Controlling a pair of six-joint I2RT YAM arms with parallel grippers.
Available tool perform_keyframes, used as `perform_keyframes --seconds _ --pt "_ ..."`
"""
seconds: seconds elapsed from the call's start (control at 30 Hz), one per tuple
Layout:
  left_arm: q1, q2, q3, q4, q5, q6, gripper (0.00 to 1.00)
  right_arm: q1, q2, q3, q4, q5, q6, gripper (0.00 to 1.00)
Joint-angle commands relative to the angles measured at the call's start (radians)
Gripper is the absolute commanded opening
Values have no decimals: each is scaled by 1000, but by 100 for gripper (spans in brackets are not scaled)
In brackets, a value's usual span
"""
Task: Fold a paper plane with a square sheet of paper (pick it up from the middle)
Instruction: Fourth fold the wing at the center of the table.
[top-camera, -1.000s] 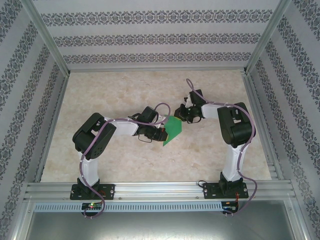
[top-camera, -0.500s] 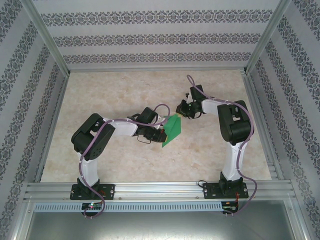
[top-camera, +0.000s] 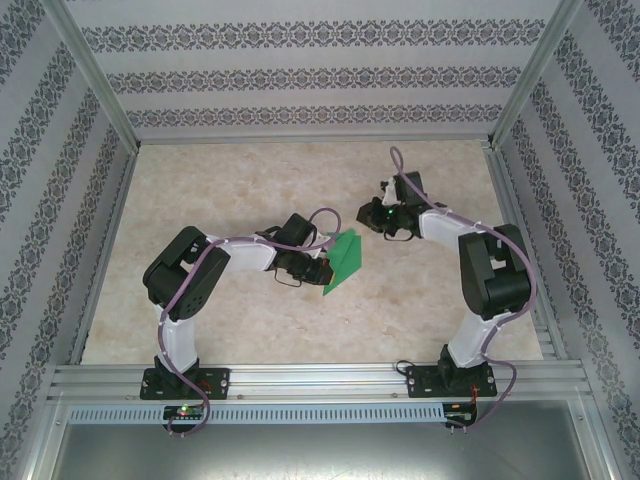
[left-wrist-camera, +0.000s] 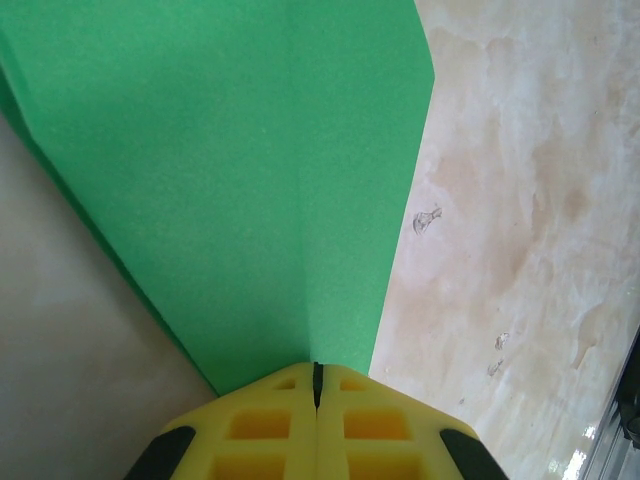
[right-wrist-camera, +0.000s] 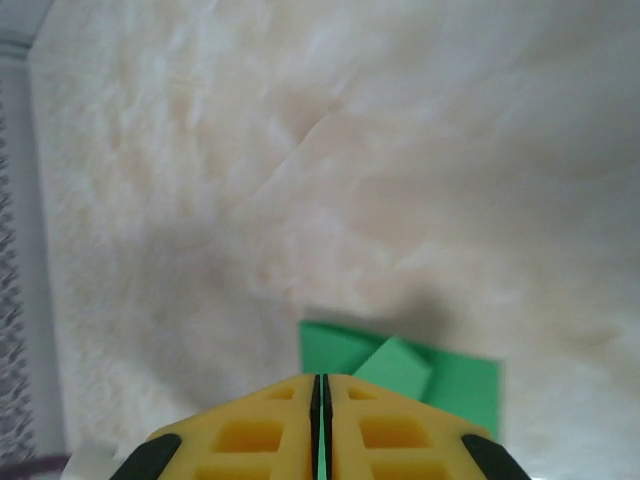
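Note:
The square sheet of paper is bright green and folded into a slim pointed dart like a paper plane, tip toward the lower left. My left gripper is shut on its edge. In the left wrist view the yellow fingers meet at the gripper tip, pinching the green sheet along a centre crease. My right gripper hovers just up and right of the paper, apart from it. Its jaws are shut to a thin slit, and the green paper lies beyond them.
The marble-look table is bounded by patterned walls and an aluminium frame at the near edge. Small scuff marks dot the surface beside the paper. Bare table lies at the back and left.
My right gripper has drawn back from the paper toward the upper right, and its elbow has swung right. The left gripper and the paper stay where they were.

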Motion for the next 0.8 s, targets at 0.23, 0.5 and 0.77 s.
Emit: perform_keyframes --seconds 0.23,0.5,0.77 --pt "-17 65 -58 -226 -75 15 6 119 62 -106 115 -54 100 10" --pt "-27 23 -71 -234 -85 3 6 124 142 -80 37 34 28 9" --pt "-64 -38 -130 -241 -118 -19 6 120 184 -65 -88 173 -67 8"
